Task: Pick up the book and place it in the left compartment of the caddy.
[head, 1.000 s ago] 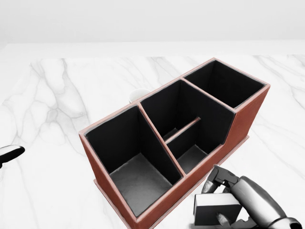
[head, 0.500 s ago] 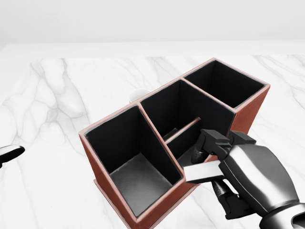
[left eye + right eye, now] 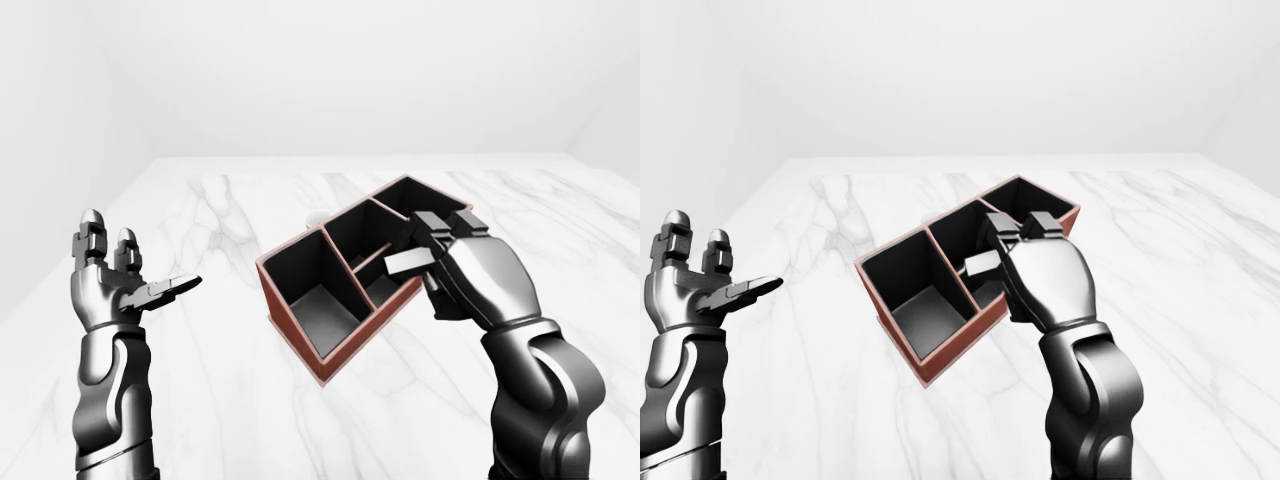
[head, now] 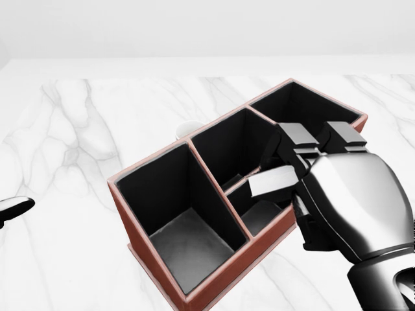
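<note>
**Spotter:** Where's the book?

**Me:** My right hand (image 4: 305,188) pinches the book (image 4: 272,181), lifted over the caddy's (image 4: 194,295) divided middle section. My left hand (image 3: 120,285) hangs spread and empty.

**Spotter:** Left to do?

**Me:** Carry it over the left compartment (image 4: 175,214) and release; nothing's in there yet.

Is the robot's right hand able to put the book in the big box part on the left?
Probably yes. The right hand holds the book over the middle; the left compartment lies open beside it.
</note>
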Controlling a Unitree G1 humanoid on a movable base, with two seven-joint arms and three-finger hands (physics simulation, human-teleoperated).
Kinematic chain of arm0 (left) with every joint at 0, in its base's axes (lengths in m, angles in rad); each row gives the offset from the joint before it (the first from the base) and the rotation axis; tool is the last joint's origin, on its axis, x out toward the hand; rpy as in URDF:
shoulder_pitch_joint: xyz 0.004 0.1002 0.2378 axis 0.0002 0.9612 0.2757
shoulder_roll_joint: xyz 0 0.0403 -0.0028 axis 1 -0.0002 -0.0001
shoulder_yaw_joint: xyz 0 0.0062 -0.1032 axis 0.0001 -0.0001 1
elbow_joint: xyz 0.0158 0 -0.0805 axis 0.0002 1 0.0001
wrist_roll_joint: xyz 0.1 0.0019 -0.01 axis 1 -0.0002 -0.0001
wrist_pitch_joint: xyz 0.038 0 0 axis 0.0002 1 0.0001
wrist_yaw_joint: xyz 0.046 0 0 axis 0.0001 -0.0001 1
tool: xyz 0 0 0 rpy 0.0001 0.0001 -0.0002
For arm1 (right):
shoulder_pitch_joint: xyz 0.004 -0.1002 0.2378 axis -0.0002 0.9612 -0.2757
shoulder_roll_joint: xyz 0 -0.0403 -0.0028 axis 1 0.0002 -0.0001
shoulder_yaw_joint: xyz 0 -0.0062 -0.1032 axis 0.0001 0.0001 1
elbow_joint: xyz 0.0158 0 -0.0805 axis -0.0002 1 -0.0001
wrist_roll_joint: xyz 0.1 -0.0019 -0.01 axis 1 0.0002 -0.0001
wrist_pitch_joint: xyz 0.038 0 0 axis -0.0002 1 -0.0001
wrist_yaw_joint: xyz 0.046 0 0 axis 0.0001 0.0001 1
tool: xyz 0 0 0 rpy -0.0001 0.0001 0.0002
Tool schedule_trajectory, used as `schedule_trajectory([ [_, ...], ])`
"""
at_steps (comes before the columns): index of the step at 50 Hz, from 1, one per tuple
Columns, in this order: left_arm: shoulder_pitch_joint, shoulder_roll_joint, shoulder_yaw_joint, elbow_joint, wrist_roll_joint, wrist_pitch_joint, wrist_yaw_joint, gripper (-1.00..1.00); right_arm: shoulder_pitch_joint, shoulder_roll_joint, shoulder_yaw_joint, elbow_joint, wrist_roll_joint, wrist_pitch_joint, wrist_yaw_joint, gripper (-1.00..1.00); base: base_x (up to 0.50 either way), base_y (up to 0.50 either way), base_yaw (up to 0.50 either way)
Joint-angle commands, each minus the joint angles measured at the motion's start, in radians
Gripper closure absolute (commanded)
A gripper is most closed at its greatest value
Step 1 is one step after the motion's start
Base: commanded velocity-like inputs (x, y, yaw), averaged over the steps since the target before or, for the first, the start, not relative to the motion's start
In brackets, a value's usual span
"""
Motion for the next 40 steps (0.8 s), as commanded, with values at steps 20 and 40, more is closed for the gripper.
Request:
schedule_trajectory([
  [20, 0.004, -0.003, 0.0, -0.005, 0.0, 0.0, -0.001, -1.0, -0.175, -0.01, 0.055, 0.033, 0.059, 0.0, 0.0, 1.0, 0.0, 0.0, 0.0],
  [40, -0.001, -0.002, -0.005, 0.003, 0.003, 0.0, 0.002, -1.0, -0.252, -0.013, 0.079, 0.048, 0.188, 0.0, 0.0, 1.0, 0.0, 0.0, 0.0],
])
